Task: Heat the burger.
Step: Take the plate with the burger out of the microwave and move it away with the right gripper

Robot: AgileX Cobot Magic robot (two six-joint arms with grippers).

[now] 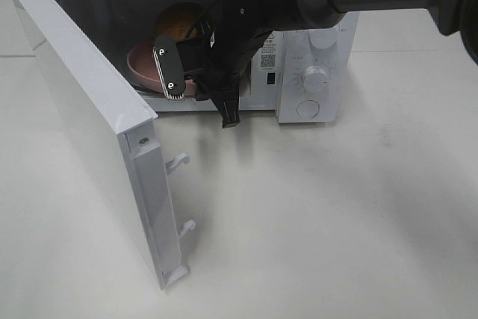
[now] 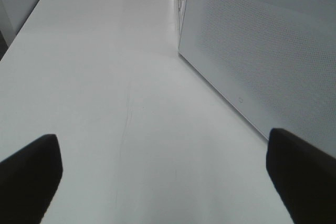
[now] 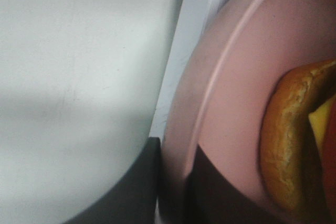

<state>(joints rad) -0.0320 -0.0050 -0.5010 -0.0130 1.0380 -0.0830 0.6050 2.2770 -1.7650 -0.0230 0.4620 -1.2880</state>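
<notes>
The burger [image 1: 179, 22], with a golden-brown bun, lies on a round pink plate [image 1: 144, 65] inside the open white microwave [image 1: 312, 76]. My right gripper [image 1: 198, 93] reaches into the microwave's opening and is shut on the plate's near rim. In the right wrist view its dark fingers [image 3: 137, 184] sit on either side of the pink plate's rim [image 3: 210, 87], with the burger [image 3: 289, 145] close behind. My left gripper [image 2: 168, 182] is open and empty above the bare table, beside the microwave's outer wall [image 2: 262, 51]. It does not show in the high view.
The microwave door [image 1: 82, 95] stands swung wide open to the left, with two latch hooks [image 1: 179, 160] on its edge. The control knobs [image 1: 315, 78] are on the microwave's right panel. The white table [image 1: 336, 222] spreads in front.
</notes>
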